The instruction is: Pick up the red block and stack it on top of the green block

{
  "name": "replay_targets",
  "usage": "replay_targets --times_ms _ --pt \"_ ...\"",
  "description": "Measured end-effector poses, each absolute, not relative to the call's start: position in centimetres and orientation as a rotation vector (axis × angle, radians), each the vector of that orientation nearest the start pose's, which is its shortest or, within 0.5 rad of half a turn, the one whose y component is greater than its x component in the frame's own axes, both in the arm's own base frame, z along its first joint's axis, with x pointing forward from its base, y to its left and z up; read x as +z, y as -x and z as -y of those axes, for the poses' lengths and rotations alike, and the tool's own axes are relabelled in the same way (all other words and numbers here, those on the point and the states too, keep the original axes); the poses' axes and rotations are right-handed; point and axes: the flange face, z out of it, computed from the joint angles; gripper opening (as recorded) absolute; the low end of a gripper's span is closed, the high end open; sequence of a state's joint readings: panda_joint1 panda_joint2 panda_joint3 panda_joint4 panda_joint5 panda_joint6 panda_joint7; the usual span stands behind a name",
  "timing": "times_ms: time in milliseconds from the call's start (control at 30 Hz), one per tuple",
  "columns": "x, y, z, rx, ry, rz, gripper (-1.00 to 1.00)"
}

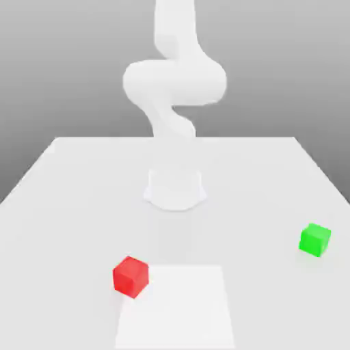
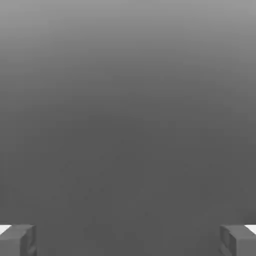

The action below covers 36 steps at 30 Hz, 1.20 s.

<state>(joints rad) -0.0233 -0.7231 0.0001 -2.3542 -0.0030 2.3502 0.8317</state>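
Arm upright over desk, upper part cut off. Tool spread wide, nothing between fingers. Red block & green block well apart.

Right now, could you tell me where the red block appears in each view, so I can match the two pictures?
Exterior view: the red block sits on the white table, toward the exterior view's left, at the corner of a brighter square patch; the green block lies apart, toward the right.
Hand view: not in it; only grey background and two fingertips far apart.
Shared landmark: none; the views show nothing in common.
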Motion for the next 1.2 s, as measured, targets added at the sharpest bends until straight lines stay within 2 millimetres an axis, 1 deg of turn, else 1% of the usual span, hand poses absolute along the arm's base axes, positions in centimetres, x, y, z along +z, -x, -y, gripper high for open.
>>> replay_targets --times_ms 67,133,200,300,400,500,600,633,833,867,1033,1067,1133,1200 --pt "61.2 -40.2 1.8 -0.847 2.490 -1.210 0.00" --pt "56.2 -41.9 2.8 -0.756 2.508 -1.297 0.00" --pt "51.2 -43.0 3.9 -0.664 2.521 -1.383 0.00" --pt "43.7 -43.5 5.4 -0.521 2.530 -1.513 0.00" --pt "36.2 -42.7 6.8 -0.368 2.528 -1.645 0.00" --pt "28.8 -40.4 7.9 -0.203 2.511 -1.781 0.00" --pt "22.6 -37.2 8.7 -0.048 2.479 -1.907 0.00" --pt "21.3 -36.8 8.7 -0.024 2.477 -1.920 0.00" --pt "15.2 -36.2 8.7 0.000 2.474 -1.937 0.00" --pt "14.6 -36.2 8.7 0.000 2.474 -1.937 -1.00" --pt "14.6 -36.2 8.6 -0.002 2.474 -1.936 -1.00" --pt "14.3 -36.2 8.6 -0.001 2.473 -1.937 -1.00" --pt "15.3 -36.2 8.7 -0.001 2.473 -1.937 -1.00" --pt "17.0 -36.3 8.7 -0.001 2.473 -1.937 -1.00"
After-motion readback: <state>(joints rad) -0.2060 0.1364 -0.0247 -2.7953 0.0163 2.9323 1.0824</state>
